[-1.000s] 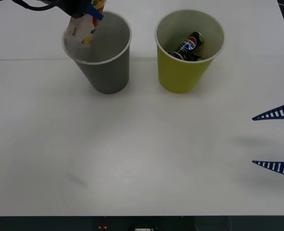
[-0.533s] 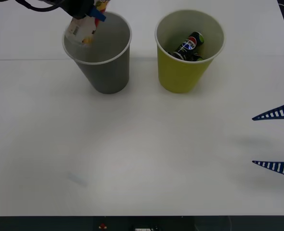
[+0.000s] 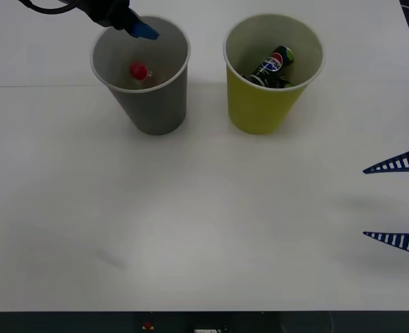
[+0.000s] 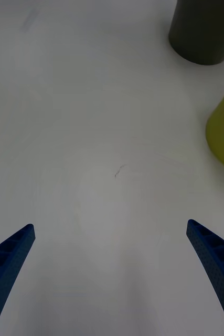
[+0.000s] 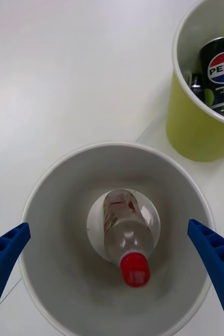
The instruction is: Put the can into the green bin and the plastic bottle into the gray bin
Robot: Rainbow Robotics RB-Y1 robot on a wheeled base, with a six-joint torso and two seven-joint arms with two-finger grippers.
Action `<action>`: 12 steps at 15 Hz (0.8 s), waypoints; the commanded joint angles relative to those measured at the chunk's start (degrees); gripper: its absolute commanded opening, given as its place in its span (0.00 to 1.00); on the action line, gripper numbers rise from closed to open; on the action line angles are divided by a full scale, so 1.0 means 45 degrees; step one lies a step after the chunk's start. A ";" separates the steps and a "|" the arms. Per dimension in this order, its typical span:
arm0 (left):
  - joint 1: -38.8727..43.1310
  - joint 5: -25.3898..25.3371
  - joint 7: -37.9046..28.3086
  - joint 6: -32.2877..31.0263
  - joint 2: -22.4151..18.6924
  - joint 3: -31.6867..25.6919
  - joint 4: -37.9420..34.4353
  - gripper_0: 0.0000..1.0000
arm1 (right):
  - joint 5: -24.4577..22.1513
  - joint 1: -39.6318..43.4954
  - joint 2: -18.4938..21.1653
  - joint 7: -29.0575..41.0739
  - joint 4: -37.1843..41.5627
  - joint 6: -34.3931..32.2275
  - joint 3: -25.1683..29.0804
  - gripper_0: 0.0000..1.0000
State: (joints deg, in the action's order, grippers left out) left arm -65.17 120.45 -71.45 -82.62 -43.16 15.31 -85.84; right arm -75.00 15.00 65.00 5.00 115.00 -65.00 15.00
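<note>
**A:** Start nearest the robot. What's the right gripper [image 3: 397,201] up to?

**B:** It is parked at about four o'clock on the white table [image 3: 204,222], fingers spread wide with nothing between them. Its wrist camera looks over bare tabletop toward the bases of the two cups.

**A:** And farther out?

**B:** The gray bin [image 3: 149,104] stands at about eleven o'clock, the green bin [image 3: 263,104] at about one, just beside each other but apart. The left gripper [image 5: 112,278] hovers right above the gray bin's mouth, fingers wide apart and empty, one on each side of the rim.

**A:** So where are the two items?

**B:** The plastic bottle [image 5: 128,233] sits inside the gray bin, base on the floor, red cap [image 3: 138,71] up and tilted toward the wall. The can [image 5: 223,73] lies leaning inside the green bin, logo showing. By my reading both placements are done.

**A:** If either needed picking up again?

**B:** The bottle looks light, thin-walled and smooth, so it would dent or slip under a hard squeeze; I'd take it just under the cap. The can is stiffer but slick and round, so grip across its middle. Both paper cups look light enough to tip if knocked.
</note>
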 commanded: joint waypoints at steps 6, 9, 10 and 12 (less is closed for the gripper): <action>0.2686 -0.3953 0.3574 -0.1114 -0.1638 -0.3108 -0.0552 1.00 | 0.0000 0.0000 0.0000 -0.0001 -0.0001 0.0000 0.0000 1.00; 0.4014 -0.5496 0.5390 -0.1641 -0.2361 -0.4397 -0.0552 1.00 | 0.0000 0.0000 0.0000 -0.0001 -0.0001 0.0000 0.0000 1.00; 0.4541 -0.5945 0.5957 -0.1641 -0.2537 -0.4749 -0.0552 1.00 | 0.0000 0.0000 0.0000 -0.0001 -0.0001 0.0000 0.0000 1.00; 0.5733 -0.6863 0.7246 -0.1641 -0.2986 -0.5354 -0.0572 1.00 | 0.0000 0.0000 0.0000 -0.0001 -0.0001 0.0000 0.0000 1.00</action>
State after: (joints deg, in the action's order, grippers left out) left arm -41.56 91.29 -41.29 -90.00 -55.82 -7.70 -88.41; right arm -75.00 15.00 65.00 5.00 115.00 -65.00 15.00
